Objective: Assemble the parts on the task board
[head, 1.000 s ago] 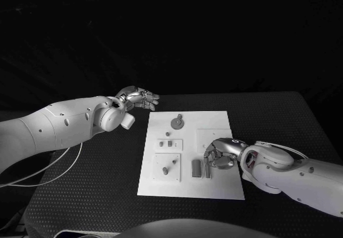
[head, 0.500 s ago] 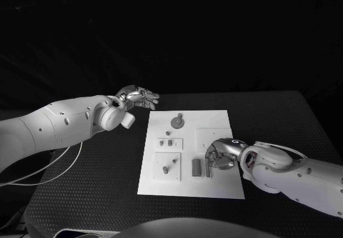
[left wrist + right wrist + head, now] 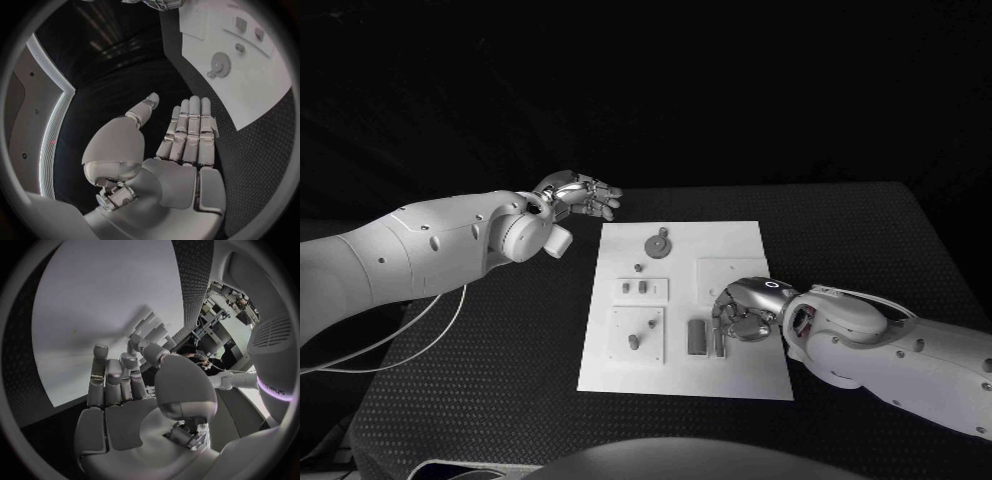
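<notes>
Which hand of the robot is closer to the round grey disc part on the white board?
Left. The left hand hovers off the board's far-left corner; the right hand is over the board's right side, farther from the disc.

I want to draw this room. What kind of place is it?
Probably a robot lab or test room. A white task board with small grey parts lies on a black table, and a black curtain hangs behind.

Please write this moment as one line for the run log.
left hand: open, off the board's far-left corner | right hand: over task board, beside two bar parts lying flat, grasp unclear | round part: untouched
</notes>
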Motion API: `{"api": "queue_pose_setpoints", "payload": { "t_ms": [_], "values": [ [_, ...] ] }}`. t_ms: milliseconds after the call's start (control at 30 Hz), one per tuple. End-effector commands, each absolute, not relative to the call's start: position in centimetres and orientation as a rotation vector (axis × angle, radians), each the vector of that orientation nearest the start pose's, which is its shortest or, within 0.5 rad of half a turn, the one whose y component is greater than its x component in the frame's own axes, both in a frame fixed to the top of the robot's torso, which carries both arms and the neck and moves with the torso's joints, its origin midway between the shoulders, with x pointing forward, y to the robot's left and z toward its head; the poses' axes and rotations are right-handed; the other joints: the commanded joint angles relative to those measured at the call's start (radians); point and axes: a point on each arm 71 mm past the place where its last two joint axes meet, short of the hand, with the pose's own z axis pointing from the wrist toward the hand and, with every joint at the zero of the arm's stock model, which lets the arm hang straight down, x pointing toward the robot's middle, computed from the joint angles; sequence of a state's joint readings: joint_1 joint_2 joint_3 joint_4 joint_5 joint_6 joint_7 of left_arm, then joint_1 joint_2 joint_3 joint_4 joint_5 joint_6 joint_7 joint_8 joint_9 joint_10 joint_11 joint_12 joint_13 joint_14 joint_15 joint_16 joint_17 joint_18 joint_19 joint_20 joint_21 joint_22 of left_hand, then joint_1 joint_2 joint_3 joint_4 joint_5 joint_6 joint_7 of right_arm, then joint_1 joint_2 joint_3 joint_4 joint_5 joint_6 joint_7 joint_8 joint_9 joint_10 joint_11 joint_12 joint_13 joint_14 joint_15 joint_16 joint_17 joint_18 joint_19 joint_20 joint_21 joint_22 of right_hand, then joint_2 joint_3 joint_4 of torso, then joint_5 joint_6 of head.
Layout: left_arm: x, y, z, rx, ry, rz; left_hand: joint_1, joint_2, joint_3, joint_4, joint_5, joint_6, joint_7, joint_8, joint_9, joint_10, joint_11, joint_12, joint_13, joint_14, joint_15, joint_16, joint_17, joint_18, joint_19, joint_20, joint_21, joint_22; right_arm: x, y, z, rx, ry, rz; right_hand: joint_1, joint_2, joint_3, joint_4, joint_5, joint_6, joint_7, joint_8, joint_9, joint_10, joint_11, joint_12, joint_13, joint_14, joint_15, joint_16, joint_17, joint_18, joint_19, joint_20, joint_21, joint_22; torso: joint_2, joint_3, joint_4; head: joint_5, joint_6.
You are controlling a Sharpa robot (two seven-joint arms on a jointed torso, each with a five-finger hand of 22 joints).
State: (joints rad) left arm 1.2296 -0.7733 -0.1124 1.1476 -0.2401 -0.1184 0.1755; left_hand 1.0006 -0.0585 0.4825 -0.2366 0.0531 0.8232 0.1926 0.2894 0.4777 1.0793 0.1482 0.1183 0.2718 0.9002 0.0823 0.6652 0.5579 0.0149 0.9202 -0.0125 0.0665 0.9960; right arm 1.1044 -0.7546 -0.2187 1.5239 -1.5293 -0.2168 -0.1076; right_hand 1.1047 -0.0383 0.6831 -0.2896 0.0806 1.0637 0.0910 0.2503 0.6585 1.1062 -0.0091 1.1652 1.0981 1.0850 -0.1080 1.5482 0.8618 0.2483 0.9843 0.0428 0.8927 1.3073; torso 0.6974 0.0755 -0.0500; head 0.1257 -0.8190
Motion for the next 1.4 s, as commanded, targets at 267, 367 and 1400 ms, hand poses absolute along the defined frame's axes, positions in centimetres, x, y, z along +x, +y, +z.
{"api": "queue_pose_setpoints", "payload": {
  "t_ms": [267, 367, 1400],
  "values": [
    [54.0, 28.2, -21.9, -0.988, 1.699, -1.192, -0.008, -0.002, 0.0, 0.006, 0.001, -0.006, 0.002, 0.005, -0.001, -0.005, -0.002, 0.005, -0.002, 0.003, 0.004, -0.007, 0.002, -0.004, -0.004, 0.0, 0.004, 0.0, 42.0, -15.7, -29.8, -0.373, 1.961, 0.684, 0.002, -0.006, -0.008, -0.002, -0.001, 0.013, -0.002, 0.008, -0.002, 0.003, -0.01, 0.002, -0.001, 0.0, -0.007, 0.006, 0.001, 0.013, -0.002, 0.004, 0.008, 0.019, 0.0, -0.0005, -0.0002, -0.001, 0.002],
    [54.1, 28.3, -21.9, -0.988, 1.695, -1.189, -0.008, -0.002, 0.0, 0.006, 0.001, -0.006, 0.002, 0.005, -0.001, -0.005, -0.002, 0.005, -0.002, 0.003, 0.004, -0.007, 0.002, -0.004, -0.004, 0.0, 0.004, 0.0, 42.2, -16.4, -29.4, -0.299, 1.939, 0.729, -0.001, -0.01, -0.01, -0.001, -0.001, 0.008, 0.0, 0.005, -0.004, 0.003, -0.009, 0.001, -0.002, 0.001, -0.008, 0.005, 0.0, 0.013, -0.001, 0.003, 0.008, 0.018, 0.0, -0.0006, -0.0009, -0.001, 0.008],
    [55.5, 26.7, -21.7, -1.0, 1.618, -1.285, -0.019, 0.026, 0.007, -0.003, 0.001, -0.018, -0.014, 0.005, -0.005, -0.023, 0.0, -0.013, -0.017, -0.051, 0.03, -0.118, -0.03, 0.001, -0.039, 0.022, -0.005, -0.024, 57.1, -23.9, -24.7, 0.604, 1.698, 1.08, -0.127, -0.014, -0.044, 0.027, -0.002, -0.237, 0.089, -0.055, -0.074, -0.196, 0.158, -0.795, -0.719, -0.295, 0.255, -0.955, -0.409, -0.077, -0.486, 0.175, -0.532, -0.236, -0.057, -0.0421, -0.0311, -0.032, 0.288]
  ]
}}
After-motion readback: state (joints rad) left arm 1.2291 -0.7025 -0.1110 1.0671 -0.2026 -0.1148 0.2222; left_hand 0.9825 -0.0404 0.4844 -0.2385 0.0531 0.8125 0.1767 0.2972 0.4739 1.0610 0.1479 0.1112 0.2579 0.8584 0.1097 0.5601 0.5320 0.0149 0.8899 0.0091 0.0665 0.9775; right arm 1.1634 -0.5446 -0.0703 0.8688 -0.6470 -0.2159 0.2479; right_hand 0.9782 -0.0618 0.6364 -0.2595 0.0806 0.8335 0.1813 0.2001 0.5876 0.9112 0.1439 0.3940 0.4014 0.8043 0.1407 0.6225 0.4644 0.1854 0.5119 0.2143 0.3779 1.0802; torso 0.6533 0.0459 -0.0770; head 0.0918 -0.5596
